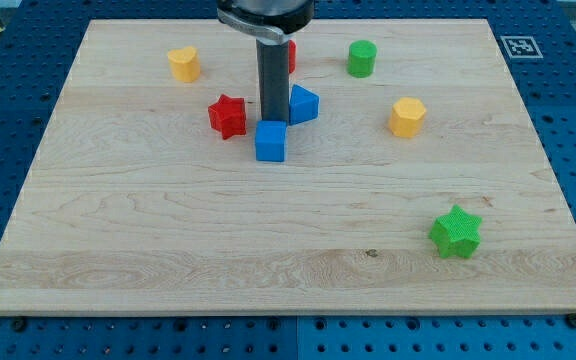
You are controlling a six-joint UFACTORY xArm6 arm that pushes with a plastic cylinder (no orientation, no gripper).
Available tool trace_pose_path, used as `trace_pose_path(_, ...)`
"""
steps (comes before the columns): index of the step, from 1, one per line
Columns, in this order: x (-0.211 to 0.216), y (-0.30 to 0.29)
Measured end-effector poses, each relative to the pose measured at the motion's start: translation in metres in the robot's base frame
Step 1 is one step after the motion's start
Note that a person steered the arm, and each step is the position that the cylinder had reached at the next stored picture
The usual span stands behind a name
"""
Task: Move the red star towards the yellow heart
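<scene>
The red star [228,116] lies on the wooden board, left of centre in the upper half. The yellow heart [184,63] sits up and to the left of it, near the view's top. My tip [271,120] is just right of the red star, with a small gap between them. It stands just behind the blue cube [270,141] and left of a blue block [303,104]. The rod rises from there to the view's top.
A red block [290,52] is partly hidden behind the rod. A green cylinder [362,58] sits at the top right of centre, a yellow hexagonal block [406,116] at the right, and a green star [456,232] at the lower right.
</scene>
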State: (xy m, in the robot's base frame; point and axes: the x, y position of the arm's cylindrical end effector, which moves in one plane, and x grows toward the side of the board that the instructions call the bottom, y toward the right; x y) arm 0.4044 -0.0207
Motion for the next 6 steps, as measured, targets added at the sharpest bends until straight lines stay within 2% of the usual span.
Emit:
trace_pose_path(1,0.003,0.000)
trace_pose_path(4,-0.015,-0.065)
trace_pose_path(6,-0.019,-0.067)
